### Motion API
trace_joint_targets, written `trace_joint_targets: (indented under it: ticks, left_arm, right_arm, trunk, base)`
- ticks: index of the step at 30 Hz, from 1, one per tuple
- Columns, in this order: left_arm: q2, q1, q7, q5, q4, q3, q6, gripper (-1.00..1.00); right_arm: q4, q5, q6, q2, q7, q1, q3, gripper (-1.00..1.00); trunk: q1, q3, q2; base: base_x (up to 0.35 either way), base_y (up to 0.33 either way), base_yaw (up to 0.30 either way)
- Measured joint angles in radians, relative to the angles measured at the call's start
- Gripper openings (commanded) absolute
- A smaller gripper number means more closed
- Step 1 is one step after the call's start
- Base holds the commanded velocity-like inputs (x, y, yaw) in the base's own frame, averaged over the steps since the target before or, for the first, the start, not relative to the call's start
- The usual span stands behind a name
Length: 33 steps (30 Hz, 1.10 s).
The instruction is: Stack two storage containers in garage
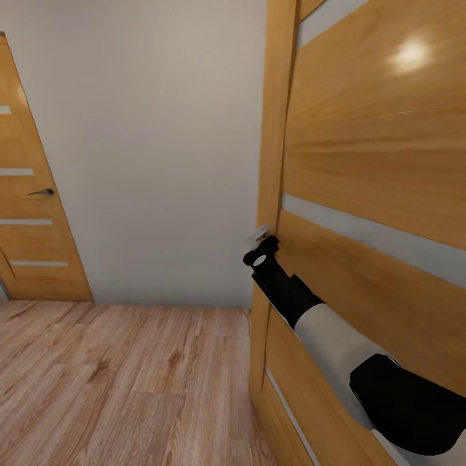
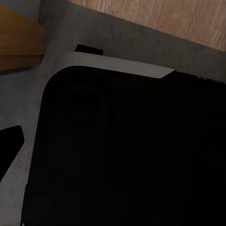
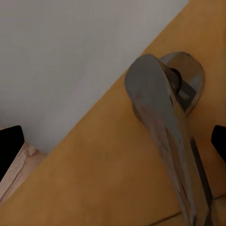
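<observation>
The two storage containers are out of view. My right arm reaches forward to a wooden door [image 1: 375,194] that fills the right side of the head view. My right gripper [image 1: 262,244] is at the door's edge, level with its metal lever handle [image 1: 261,230]. In the right wrist view the grey lever handle [image 3: 160,122] lies between the two black fingertips [image 3: 10,149], which stand wide apart and clear of it, so the right gripper [image 3: 114,146] is open. One black fingertip [image 2: 9,143] of the left gripper shows beside my dark body [image 2: 127,150].
A plain white wall [image 1: 155,142] stands straight ahead. A second wooden door [image 1: 32,220] with a dark handle is shut at the far left. Light wood plank floor [image 1: 116,382] spreads below, with free room to the left.
</observation>
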Motion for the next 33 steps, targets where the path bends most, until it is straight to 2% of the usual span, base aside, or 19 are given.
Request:
trace_joint_targets:
  ticks: [33]
  left_arm:
    - [0.000,0.000,0.000,0.000,0.000,0.001,0.000,1.00]
  right_arm:
    - [0.032,0.005,-0.002,0.000,-0.003,-0.001,-0.021,1.00]
  trunk:
    - [0.000,0.000,0.000]
  base:
    - [0.000,0.000,0.000]
